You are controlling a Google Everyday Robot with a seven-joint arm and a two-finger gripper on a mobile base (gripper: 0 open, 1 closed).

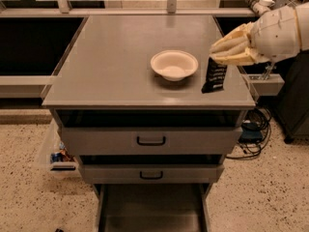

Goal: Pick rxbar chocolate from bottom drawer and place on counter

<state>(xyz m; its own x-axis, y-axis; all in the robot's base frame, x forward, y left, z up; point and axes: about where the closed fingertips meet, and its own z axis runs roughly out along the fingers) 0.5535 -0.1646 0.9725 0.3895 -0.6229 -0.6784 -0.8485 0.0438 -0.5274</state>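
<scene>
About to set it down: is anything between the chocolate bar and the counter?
Nothing visible. The gripper holds the bar upright over the bare right front part of the counter; the bowl sits to the bar's left, apart from it.

Single camera, raised, set in front of grey metal drawer cabinet, facing it head-on, tilted down; middle range. Large flat grey counter (pixel 111 66) fills upper centre. Two grey drawer fronts with black handles (pixel 150 140) sit below. Open bottom drawer (pixel 152 209) with dark floor cut by lower frame edge. Cream two-finger gripper (pixel 218 57) enters from upper right, over counter's right front corner, pinching top of small black wrapped bar (pixel 214 75)
</scene>
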